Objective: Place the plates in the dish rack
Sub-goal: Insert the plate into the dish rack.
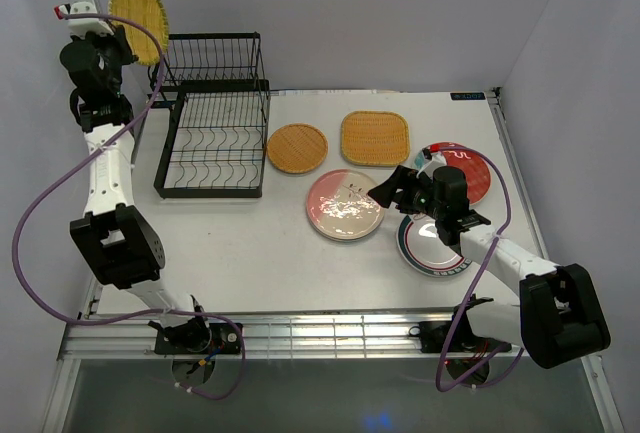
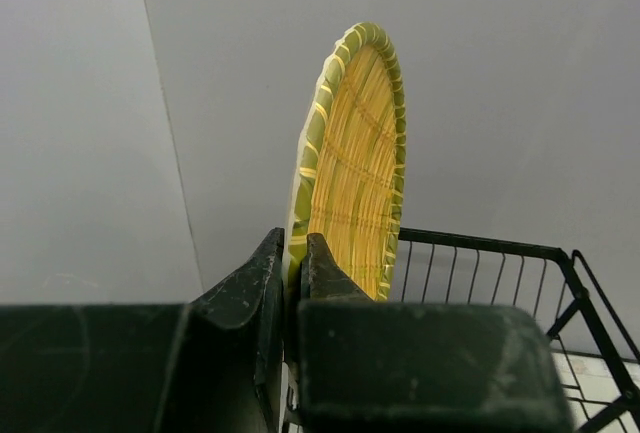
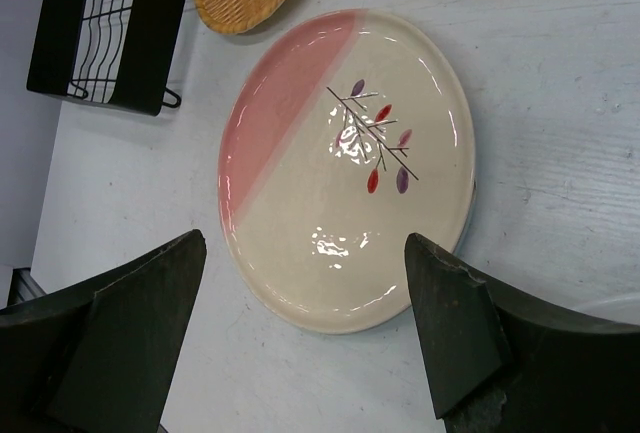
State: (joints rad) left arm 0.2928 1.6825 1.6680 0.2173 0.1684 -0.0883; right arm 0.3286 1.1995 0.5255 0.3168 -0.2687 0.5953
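Observation:
My left gripper (image 1: 112, 45) (image 2: 292, 245) is shut on the rim of a yellow woven plate (image 1: 137, 17) (image 2: 355, 168) with a green edge. It holds the plate upright, high above the back left corner of the black wire dish rack (image 1: 214, 118) (image 2: 500, 265). My right gripper (image 1: 386, 192) (image 3: 305, 243) hangs open just over the near edge of the pink-and-white plate (image 1: 344, 204) (image 3: 340, 163), touching nothing. Flat on the table lie a round woven plate (image 1: 297, 147), a rounded-square woven plate (image 1: 375, 138), a red plate (image 1: 467, 174) and a teal-patterned plate (image 1: 430, 246), the last two partly under my right arm.
The rack stands at the table's back left, next to the left wall (image 1: 30, 153). A purple cable (image 1: 40, 203) loops out from my left arm. The right wall and the table's right edge (image 1: 515, 168) lie close to the right of the red plate.

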